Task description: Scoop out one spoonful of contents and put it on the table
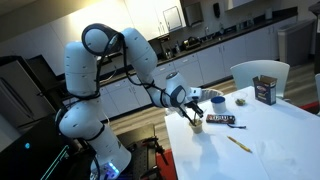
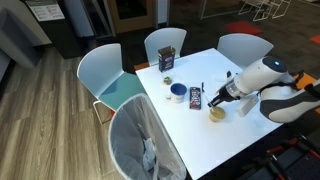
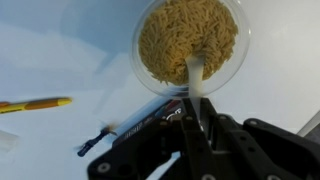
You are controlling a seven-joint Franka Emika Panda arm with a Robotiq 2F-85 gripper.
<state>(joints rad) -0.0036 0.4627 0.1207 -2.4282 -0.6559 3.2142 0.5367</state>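
Observation:
A clear round bowl [image 3: 190, 40] full of tan pasta stands on the white table [image 3: 60, 50]. It also shows in both exterior views [image 1: 197, 124] [image 2: 216, 112]. A white spoon [image 3: 194, 72] reaches from my jaws into the near edge of the pasta. My gripper [image 3: 193, 100] is shut on the spoon's handle, right at the bowl's rim. In both exterior views the gripper [image 1: 190, 106] [image 2: 224, 98] hangs over the bowl. The spoon's tip is buried in the pasta.
A dark snack wrapper [image 3: 145, 122] [image 2: 196, 96] lies beside the bowl. An orange pencil [image 3: 35, 104] [image 1: 237, 143] lies on the table. A blue and white mug [image 2: 177, 92] and a dark box [image 2: 167, 60] stand farther off. Chairs [image 2: 112, 75] surround the table.

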